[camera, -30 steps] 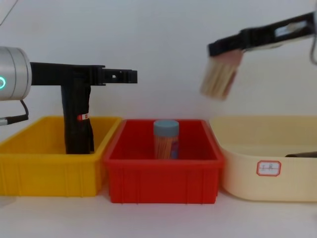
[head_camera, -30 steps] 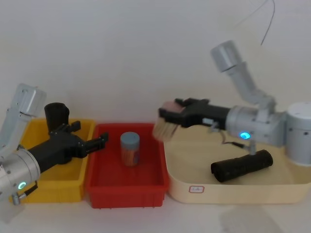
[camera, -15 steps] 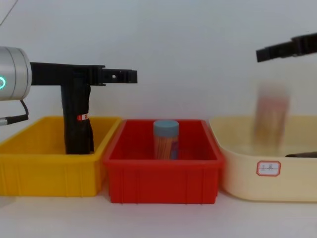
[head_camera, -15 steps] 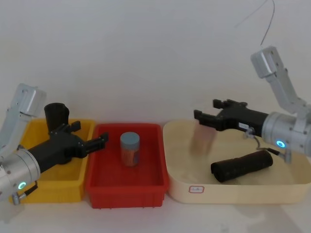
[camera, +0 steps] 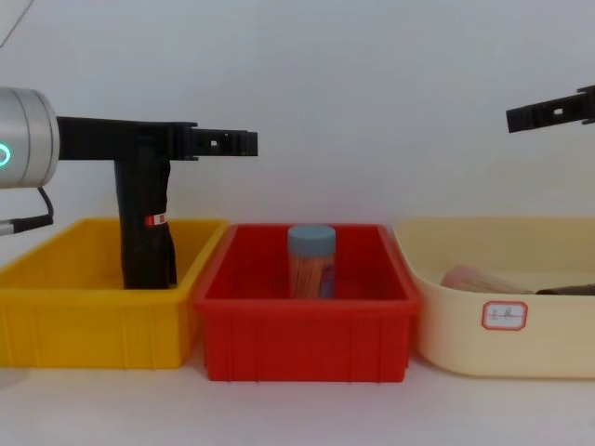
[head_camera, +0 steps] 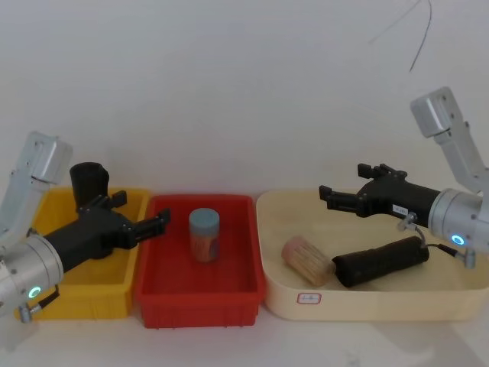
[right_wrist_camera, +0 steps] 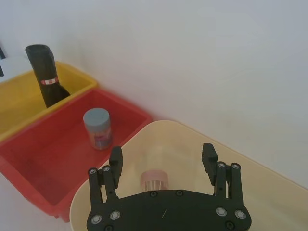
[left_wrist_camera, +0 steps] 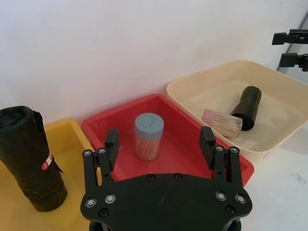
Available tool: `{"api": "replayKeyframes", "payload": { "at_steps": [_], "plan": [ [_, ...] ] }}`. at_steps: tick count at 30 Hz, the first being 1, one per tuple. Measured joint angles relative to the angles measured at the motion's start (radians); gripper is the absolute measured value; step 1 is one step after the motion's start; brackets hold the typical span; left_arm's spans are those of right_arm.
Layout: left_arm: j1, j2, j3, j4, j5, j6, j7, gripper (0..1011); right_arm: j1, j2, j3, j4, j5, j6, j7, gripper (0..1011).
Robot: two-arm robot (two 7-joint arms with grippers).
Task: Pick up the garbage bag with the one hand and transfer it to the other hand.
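Two black rolls are seen, and the garbage bag (head_camera: 380,261) is taken to be the unlabelled one, laid flat in the cream tray (head_camera: 367,306) with its long axis roughly along the front rim. The right gripper (head_camera: 328,196) is held above the tray's back half, fingers apart and empty, so the bag lies just below and in front of it, while the left gripper (head_camera: 162,222), also spread and empty, is held well apart at the yellow bin (head_camera: 84,294). Room is judged tight at the bag's left end, where a pale ribbed cylinder (head_camera: 307,261) lies against it, and its glossy plastic is expected to slip.

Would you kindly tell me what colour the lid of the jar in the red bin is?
The jar's lid is grey-blue, clearest in the left wrist view.
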Motion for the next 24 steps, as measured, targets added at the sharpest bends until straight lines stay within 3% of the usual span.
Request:
{"api": "replayKeyframes", "payload": {
  "at_steps": [5, 14, 18, 19, 24],
  "plan": [
    [0.000, 0.000, 0.000, 0.000, 0.000, 0.000, 0.000, 1002, -0.039, -0.011, 0.025, -0.033, 0.013, -0.016, -0.035, 1001],
    [0.000, 0.000, 0.000, 0.000, 0.000, 0.000, 0.000, 1001, -0.161, -0.054, 0.091, -0.142, 0.039, -0.049, -0.149, 1001],
    [0.000, 0.000, 0.000, 0.000, 0.000, 0.000, 0.000, 1002, -0.253, -0.086, 0.132, -0.220, 0.053, -0.070, -0.216, 1001],
    [0.000, 0.000, 0.000, 0.000, 0.000, 0.000, 0.000, 1001, -0.253, -0.086, 0.132, -0.220, 0.053, -0.070, -0.216, 1001],
    [0.000, 0.000, 0.000, 0.000, 0.000, 0.000, 0.000, 1001, -0.385, -0.132, 0.181, -0.324, 0.068, -0.108, -0.290, 1001]
  ]
}}
